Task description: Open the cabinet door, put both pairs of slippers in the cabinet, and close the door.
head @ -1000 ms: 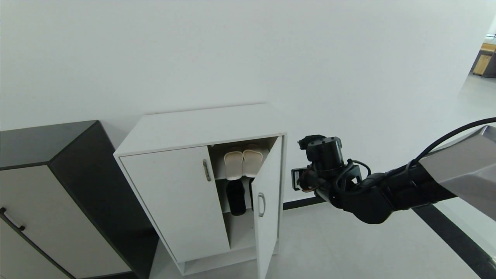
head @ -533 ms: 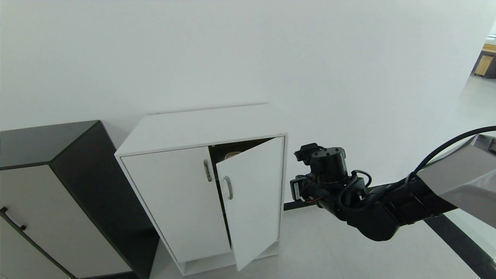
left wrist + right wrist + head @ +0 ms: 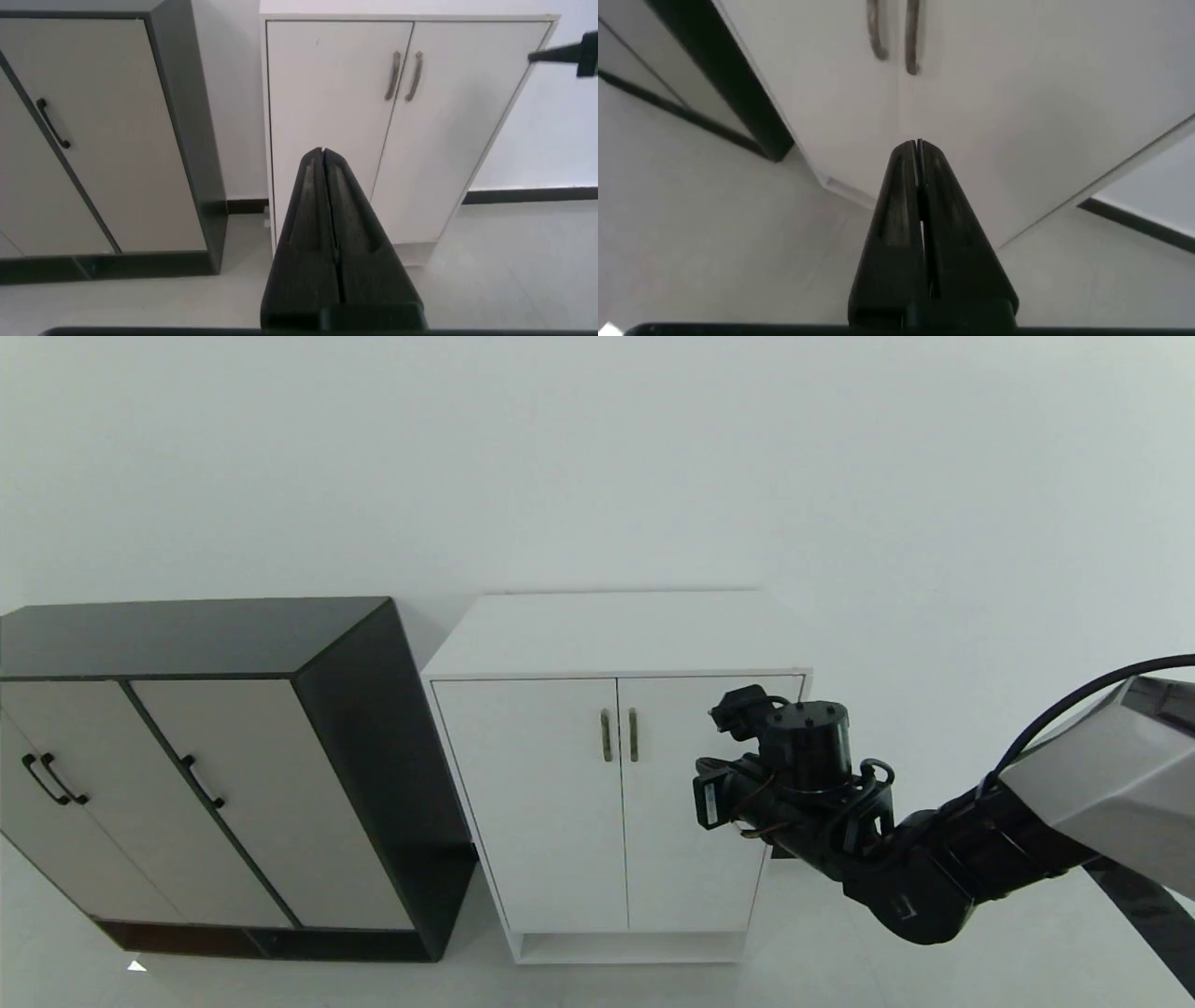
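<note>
Dark cabinet (image 3: 355, 747): stands at the left of the head view, apart from the white one; no part in the task.
White cabinet (image 3: 616, 630): centre of the head view, against the wall, on the floor (image 3: 840, 971).
Left door (image 3: 532, 803): shut flush.
Handles (image 3: 633, 735): two upright bars side by side at the middle seam.
Right door (image 3: 681, 887): shut flush, with the seam to the left door narrow and even.
Slippers: the shut doors hide the inside; I judge both pairs are put away there.
Progress: the task looks finished or nearly so, since opening, loading and closing all appear done. At most, drawing the arm back is left.
Left gripper (image 3: 322, 154): fingers (image 3: 306, 219) pressed together with no gap, holding nothing, pointing at the white cabinet from well apart.
Right gripper (image 3: 918, 149): fingers (image 3: 898, 215) closed tight on nothing, the tip in open air well apart from the white cabinet. It is clear of the panel.
</note>
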Tool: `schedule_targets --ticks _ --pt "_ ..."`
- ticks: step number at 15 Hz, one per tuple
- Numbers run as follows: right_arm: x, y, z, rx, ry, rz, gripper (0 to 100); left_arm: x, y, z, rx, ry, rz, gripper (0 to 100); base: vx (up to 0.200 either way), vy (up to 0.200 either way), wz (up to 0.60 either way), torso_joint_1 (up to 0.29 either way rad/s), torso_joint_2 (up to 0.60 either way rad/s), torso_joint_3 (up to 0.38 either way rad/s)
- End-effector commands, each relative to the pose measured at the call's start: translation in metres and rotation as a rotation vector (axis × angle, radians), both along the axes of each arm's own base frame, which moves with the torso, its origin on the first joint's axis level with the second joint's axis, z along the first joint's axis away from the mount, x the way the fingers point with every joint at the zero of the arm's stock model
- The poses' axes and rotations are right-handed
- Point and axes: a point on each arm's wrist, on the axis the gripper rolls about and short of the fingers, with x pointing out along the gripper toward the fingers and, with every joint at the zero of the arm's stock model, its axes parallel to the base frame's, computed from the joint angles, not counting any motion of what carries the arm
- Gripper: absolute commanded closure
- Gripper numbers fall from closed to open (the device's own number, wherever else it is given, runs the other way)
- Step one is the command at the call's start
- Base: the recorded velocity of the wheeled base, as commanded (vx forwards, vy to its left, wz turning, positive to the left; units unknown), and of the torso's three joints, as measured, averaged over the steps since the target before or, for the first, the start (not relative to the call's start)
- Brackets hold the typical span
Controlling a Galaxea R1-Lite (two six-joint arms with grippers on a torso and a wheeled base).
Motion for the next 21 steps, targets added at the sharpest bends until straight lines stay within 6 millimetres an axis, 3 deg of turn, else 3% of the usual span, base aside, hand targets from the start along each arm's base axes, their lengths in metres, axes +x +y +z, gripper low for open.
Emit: schedule_targets --ticks 1,3,15,21 --pt "0.002 -0.002 -0.011 -0.02 0.025 -0.003 100 0.0 0.0 0.0 0.0 0.0 -0.001 100 0.0 0.0 0.0 0.0 0.0 0.0" --pt "-0.001 -0.003 -0.014 -0.02 0.041 0.029 100 0.0 0.0 0.0 0.001 0.0 -0.001 100 0.0 0.0 0.0 0.0 0.0 0.0" --pt "0.002 0.0 -0.022 -0.015 0.038 0.036 100 0.0 0.0 0.0 0.001 0.0 -0.001 100 0.2 0.0 0.0 0.002 0.0 0.006" --pt "0.011 0.006 -0.028 -0.001 0.027 0.033 100 0.0 0.0 0.0 0.001 0.0 -0.001 100 0.0 0.0 0.0 0.0 0.0 0.0"
